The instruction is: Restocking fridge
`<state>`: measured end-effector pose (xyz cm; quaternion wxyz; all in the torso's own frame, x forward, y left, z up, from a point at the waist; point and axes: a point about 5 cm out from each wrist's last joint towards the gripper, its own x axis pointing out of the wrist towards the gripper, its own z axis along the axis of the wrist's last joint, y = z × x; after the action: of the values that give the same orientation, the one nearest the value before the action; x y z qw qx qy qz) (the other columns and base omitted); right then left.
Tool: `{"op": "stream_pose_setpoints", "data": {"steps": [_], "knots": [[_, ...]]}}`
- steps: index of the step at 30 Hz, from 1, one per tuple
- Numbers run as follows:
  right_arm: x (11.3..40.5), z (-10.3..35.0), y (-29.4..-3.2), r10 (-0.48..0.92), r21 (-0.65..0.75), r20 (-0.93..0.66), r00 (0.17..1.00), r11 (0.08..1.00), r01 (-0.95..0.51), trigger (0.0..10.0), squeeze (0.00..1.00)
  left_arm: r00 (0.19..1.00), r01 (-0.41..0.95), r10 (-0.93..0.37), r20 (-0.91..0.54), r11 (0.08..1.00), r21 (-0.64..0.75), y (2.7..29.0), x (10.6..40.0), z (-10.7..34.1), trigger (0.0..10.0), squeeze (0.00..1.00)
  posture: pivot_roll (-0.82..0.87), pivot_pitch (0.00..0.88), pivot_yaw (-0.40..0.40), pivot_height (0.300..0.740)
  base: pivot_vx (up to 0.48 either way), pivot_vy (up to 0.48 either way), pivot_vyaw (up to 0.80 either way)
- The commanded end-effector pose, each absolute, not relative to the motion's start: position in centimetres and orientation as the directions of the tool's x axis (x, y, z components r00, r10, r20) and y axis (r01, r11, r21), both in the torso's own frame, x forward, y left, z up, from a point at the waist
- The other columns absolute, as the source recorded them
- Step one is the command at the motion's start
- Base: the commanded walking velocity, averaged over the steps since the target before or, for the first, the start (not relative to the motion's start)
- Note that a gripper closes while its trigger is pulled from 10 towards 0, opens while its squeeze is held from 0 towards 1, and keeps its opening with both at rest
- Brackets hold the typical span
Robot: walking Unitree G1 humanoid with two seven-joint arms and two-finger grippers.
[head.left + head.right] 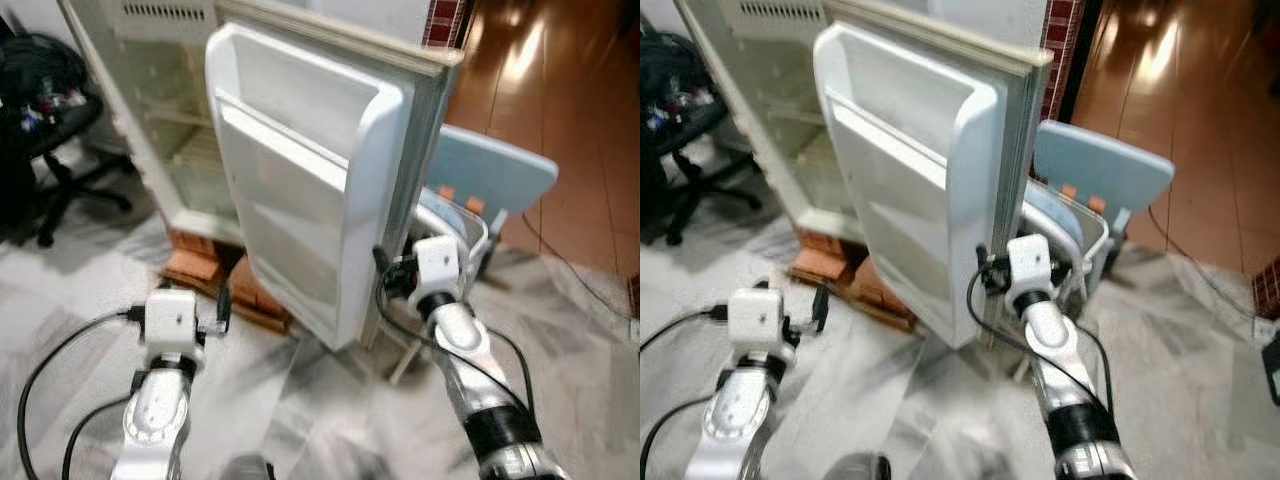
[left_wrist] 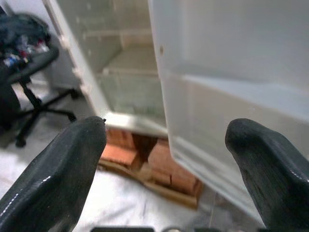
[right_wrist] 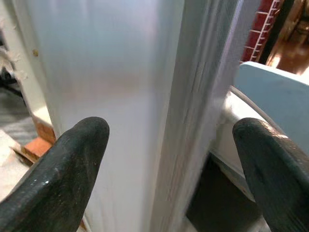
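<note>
Fridge door stands swung wide open in the left eye view, its long axis upright and its inner shelves facing the robot's left; its free edge is on the right. Behind the door, the fridge shows pale bare shelves and sits on a stack of bricks on the marble floor. The right arm reaches forward with its wrist raised, the right gripper at the door's lower free edge. The left arm is bent lower, the left gripper short of the door and clear of it, over the floor near the bricks. A light blue chair stands just behind the door, and a black office chair stands well apart from the door, beyond the fridge.

The right eye view gives the same layout: open floor lies between the two arms in front of the door, while the blue chair crowds the door's outer side.

In the left wrist view the left gripper's fingers are spread wide with nothing between them, aimed at the gap between the fridge's bottom and the door's lower shelf.

In the right wrist view the right gripper's fingers are spread wide, straddling the door's upright free edge without visibly touching it; the blue chair lies just beyond that edge.
</note>
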<state>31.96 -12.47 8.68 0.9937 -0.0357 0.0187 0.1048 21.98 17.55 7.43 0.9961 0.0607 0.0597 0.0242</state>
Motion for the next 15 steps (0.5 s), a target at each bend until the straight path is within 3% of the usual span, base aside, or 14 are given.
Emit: {"op": "stream_pose_setpoints", "data": {"steps": [1, 11, 15], "knots": [[32.6, 9.3, -11.8, 0.218, -0.026, -0.041, 0.975, 0.975, -0.219, 10.0, 0.0, 0.991, -0.031, 0.046, -0.126, 0.993, 0.118, 17.5, 22.1, 7.6, 10.0, 0.0, 0.04, 0.048, 0.002, 0.74, 0.0, 0.0, 0.0], [35.2, 13.0, -6.1, 0.309, 0.076, 0.04, 0.95, 0.947, -0.311, 10.0, 0.0, 0.984, 0.007, 0.015, -0.177, 0.992, 0.123, 17.0, 22.4, 7.1, 10.0, 0.0, 0.05, 0.041, 0.002, 0.74, 0.0, 0.0, 0.0], [35.2, 14.6, -3.3, 0.393, 0.215, 0.065, 0.917, 0.892, -0.397, 10.0, 0.0, 0.985, 0.017, 0.005, -0.172, 0.992, 0.126, 16.9, 22.5, 7.2, 10.0, 0.0, 0.05, 0.038, -0.002, 0.74, 0.0, 0.0, 0.0]]}}
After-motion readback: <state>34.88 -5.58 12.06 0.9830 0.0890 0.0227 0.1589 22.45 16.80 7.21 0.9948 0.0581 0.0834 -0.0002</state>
